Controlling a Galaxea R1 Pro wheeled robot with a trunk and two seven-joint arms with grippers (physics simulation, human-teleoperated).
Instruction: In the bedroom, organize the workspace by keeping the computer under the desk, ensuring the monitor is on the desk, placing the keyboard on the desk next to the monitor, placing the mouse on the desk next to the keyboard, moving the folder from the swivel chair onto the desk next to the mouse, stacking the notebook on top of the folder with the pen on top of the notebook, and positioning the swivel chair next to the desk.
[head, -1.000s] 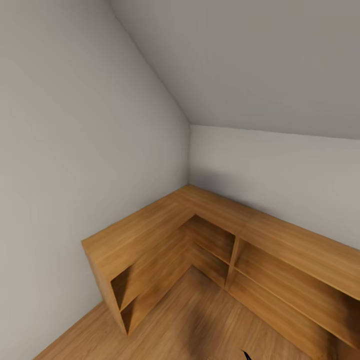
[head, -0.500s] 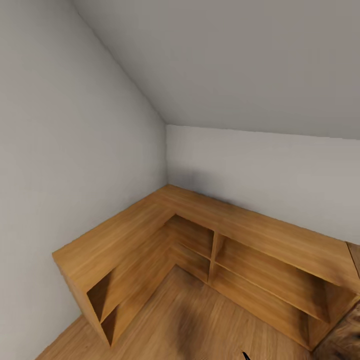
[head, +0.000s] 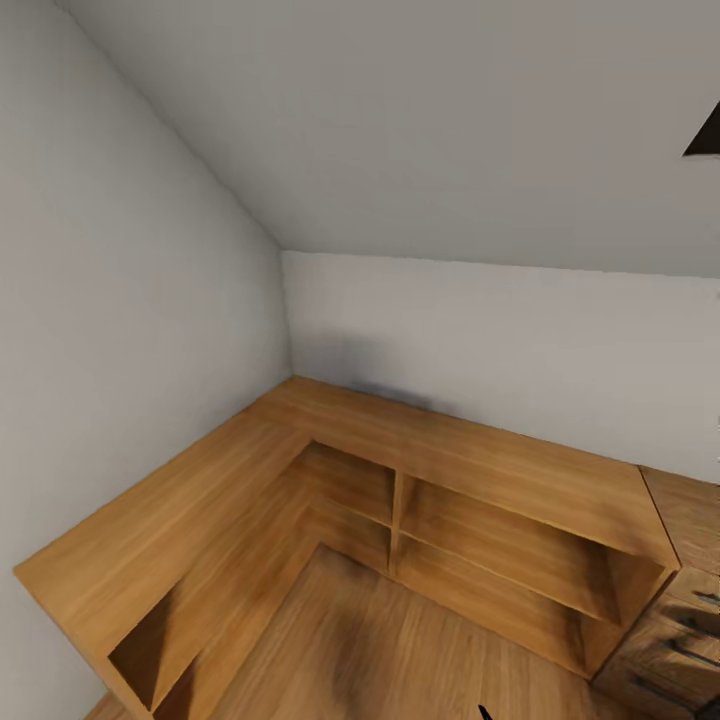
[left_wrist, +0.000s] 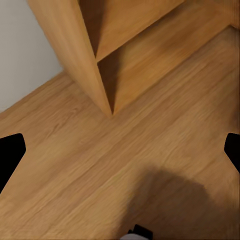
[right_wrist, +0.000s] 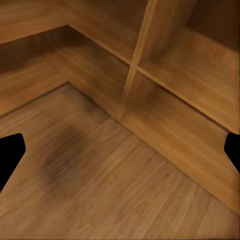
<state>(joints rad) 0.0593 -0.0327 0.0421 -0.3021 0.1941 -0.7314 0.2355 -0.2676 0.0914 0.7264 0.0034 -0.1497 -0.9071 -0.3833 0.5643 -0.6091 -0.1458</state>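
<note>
The desk, monitor, keyboard, mouse, folder, notebook, pen, computer and swivel chair are out of view. In the left wrist view my left gripper (left_wrist: 120, 155) is open: its black fingertips (left_wrist: 10, 155) sit far apart at the picture's two sides, over bare wood floor (left_wrist: 150, 150) with nothing between them. My right gripper (right_wrist: 120, 155) is open too, fingertips (right_wrist: 9, 152) wide apart above the floor, close to the cabinet's lower shelves (right_wrist: 165, 100).
A low L-shaped light-wood cabinet (head: 450, 460) with open shelves fills the room corner under a sloped ceiling. A wooden drawer unit (head: 680, 600) with dark handles stands at its right end. One cabinet end panel (left_wrist: 85, 55) is near my left gripper.
The head camera has turned right, so the corner cabinet has slid left in the picture and the drawer unit has come into view at the right edge.
</note>
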